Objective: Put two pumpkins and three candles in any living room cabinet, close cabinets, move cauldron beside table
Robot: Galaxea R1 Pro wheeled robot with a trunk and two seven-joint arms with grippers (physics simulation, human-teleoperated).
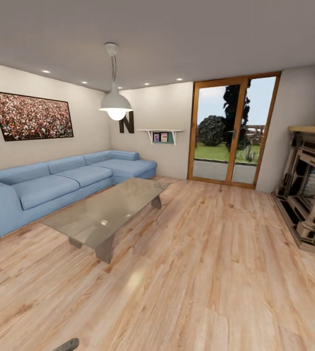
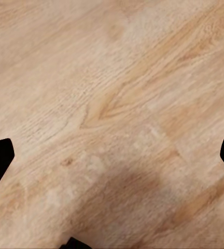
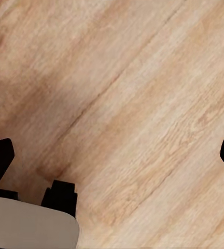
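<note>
- Head view: the table (image 1: 109, 210), glossy grey, stands on the wooden floor (image 1: 211, 282) just in front of the blue sofa (image 1: 55, 183); a fireplace (image 1: 310, 187) sits at the right.
- Left wrist view: the left gripper (image 2: 112, 155) hangs spread wide over bare floor, holding nothing.
- Right wrist view: the right gripper (image 3: 112, 155) is likewise spread wide and empty above the planks.
</note>
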